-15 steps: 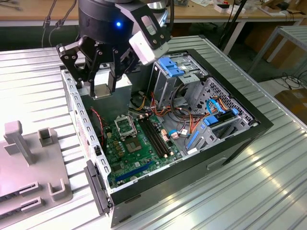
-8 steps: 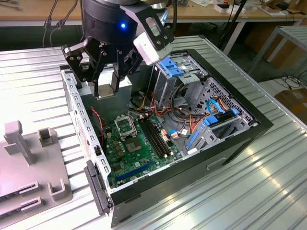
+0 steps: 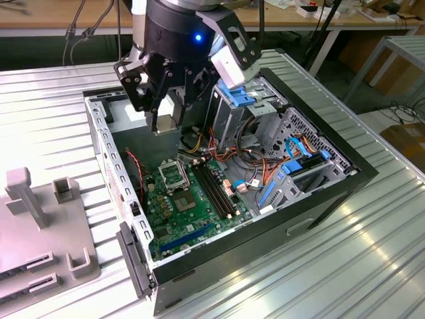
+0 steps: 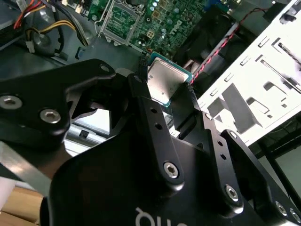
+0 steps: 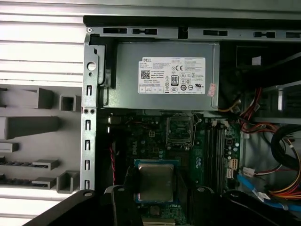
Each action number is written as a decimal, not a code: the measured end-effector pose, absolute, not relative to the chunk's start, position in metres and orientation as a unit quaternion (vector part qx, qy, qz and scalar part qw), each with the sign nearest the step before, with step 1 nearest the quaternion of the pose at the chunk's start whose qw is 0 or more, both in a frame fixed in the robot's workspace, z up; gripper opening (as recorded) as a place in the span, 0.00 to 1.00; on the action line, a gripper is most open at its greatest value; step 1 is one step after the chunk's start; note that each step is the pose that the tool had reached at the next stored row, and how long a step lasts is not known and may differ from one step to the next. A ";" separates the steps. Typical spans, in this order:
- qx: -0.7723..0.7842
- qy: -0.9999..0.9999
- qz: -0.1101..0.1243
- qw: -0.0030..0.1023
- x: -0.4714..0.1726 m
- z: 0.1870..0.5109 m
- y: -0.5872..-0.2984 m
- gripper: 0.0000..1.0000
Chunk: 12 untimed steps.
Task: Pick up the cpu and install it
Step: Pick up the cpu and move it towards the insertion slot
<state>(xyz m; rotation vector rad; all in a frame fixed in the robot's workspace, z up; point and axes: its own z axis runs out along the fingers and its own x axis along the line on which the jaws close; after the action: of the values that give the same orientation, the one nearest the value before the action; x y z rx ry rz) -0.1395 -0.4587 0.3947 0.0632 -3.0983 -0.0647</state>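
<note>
Jaws clamped on two opposite edges of the cpu (image 5: 155, 182), one finger to each side; grip looks square and centred in both wrist views.

Location: the cpu hangs in the air inside the open computer case (image 3: 332, 179), upper centre of the exterior view, beside the grey power-supply box (image 5: 164, 77); the socket (image 3: 174, 176) sits lower, mid-frame on the green board (image 3: 192, 212), well apart from the cpu; long black memory slots (image 3: 216, 189) lie just beside the socket; case rests on the ribbed counter (image 3: 332, 266).

Judgement on the carry in hand: hold the cpu level, edges parallel to the socket frame, no side force; loose wires (image 3: 136, 166) nearby could snag.

Appearance: small thin square, dull silver-grey face, green rim, unmarked.
</note>
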 end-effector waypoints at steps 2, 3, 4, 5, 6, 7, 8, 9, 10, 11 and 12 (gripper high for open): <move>0.020 -0.999 -0.021 0.021 -0.134 0.394 -0.459 0.45; 0.020 -0.999 -0.021 0.021 -0.131 0.394 -0.459 0.45; 0.020 -0.999 -0.021 0.021 -0.128 0.394 -0.459 0.45; 0.020 -0.999 -0.021 0.021 -0.126 0.394 -0.459 0.45; 0.020 -0.999 -0.021 0.021 -0.125 0.394 -0.459 0.45; 0.020 -0.999 -0.021 0.021 -0.123 0.394 -0.459 0.45; 0.020 -0.999 -0.021 0.021 -0.122 0.393 -0.459 0.45; 0.020 -0.999 -0.021 0.021 -0.122 0.393 -0.459 0.45; 0.020 -0.999 -0.021 0.021 -0.122 0.393 -0.459 0.45; 0.020 -0.999 -0.021 0.021 -0.122 0.393 -0.459 0.45; 0.020 -0.999 -0.021 0.021 -0.121 0.393 -0.459 0.45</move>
<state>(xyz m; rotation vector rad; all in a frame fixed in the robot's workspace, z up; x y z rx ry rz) -0.1213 -0.4588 0.3935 0.0631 -3.0983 -0.0645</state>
